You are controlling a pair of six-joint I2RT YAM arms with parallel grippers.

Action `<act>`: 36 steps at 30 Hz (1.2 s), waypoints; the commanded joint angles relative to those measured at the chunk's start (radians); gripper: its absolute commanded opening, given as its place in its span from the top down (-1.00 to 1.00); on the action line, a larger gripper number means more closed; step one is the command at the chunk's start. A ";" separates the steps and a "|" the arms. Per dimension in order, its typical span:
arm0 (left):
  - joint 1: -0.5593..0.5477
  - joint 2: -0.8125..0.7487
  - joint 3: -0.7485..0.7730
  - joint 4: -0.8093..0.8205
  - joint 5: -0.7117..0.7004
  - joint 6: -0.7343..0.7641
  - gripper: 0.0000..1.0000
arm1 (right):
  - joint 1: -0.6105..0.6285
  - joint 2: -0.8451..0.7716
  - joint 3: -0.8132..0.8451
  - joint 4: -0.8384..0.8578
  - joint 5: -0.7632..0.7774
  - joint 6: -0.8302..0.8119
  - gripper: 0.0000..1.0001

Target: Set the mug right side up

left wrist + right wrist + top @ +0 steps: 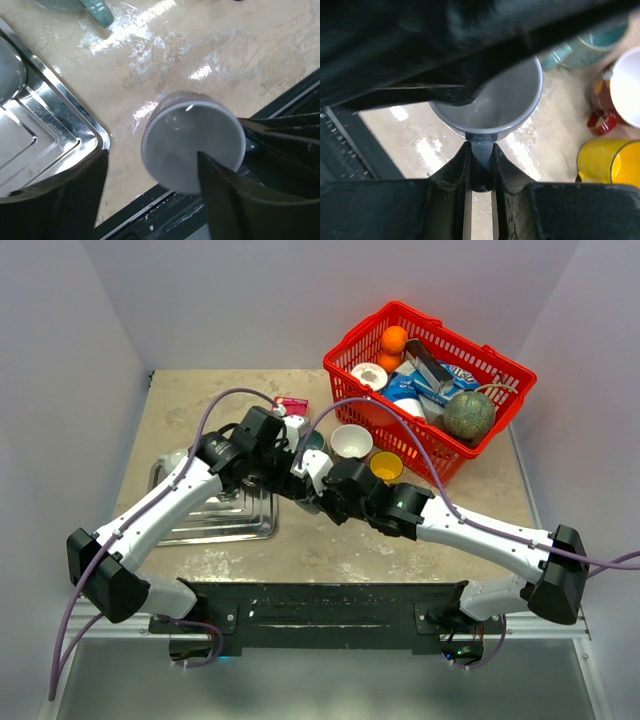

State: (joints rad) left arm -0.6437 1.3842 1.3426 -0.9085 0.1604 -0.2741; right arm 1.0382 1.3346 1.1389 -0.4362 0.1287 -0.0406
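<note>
The grey mug (490, 100) has its mouth facing up. My right gripper (481, 152) is shut on its handle (481, 145), which is pinched between both fingers. In the left wrist view the mug (192, 140) is seen from above, mouth toward the camera. My left gripper (150, 160) is open over it, with one finger (225, 195) across the mug's mouth and the other finger (60, 200) outside its wall. In the top view both grippers meet mid-table and the mug (306, 492) is mostly hidden between them. The mug is held up clear of the table.
A steel tray (225, 525) lies to the left and also shows in the left wrist view (45, 125). A teal mug (585, 47), a white mug (351, 441) and a yellow mug (386, 467) stand behind. A red basket (345, 358) of items sits far right.
</note>
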 commanded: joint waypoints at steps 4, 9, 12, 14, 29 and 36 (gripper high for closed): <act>0.007 -0.056 0.017 0.065 -0.203 -0.166 -0.93 | -0.009 -0.133 -0.191 0.221 0.302 0.270 1.00; 0.018 -0.088 -0.022 0.098 -0.292 -0.232 -0.99 | -0.010 -0.157 -0.347 0.372 0.497 0.386 1.00; 0.019 -0.112 -0.042 0.117 -0.315 -0.258 -0.99 | -0.010 -0.123 -0.407 0.460 0.595 0.444 1.00; 0.019 -0.123 -0.056 0.126 -0.317 -0.270 -0.99 | -0.010 -0.089 -0.435 0.543 0.635 0.456 1.00; 0.021 -0.172 -0.131 0.125 -0.294 -0.310 -0.99 | -0.112 0.097 -0.562 0.836 0.657 0.512 1.00; 0.022 -0.171 -0.135 0.117 -0.298 -0.307 -0.99 | -0.124 0.193 -0.561 0.895 0.637 0.516 1.00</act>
State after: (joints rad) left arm -0.6285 1.2358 1.2125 -0.8165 -0.1219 -0.5655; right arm 0.9203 1.4994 0.5674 0.3252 0.7410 0.4473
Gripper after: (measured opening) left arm 0.992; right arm 0.169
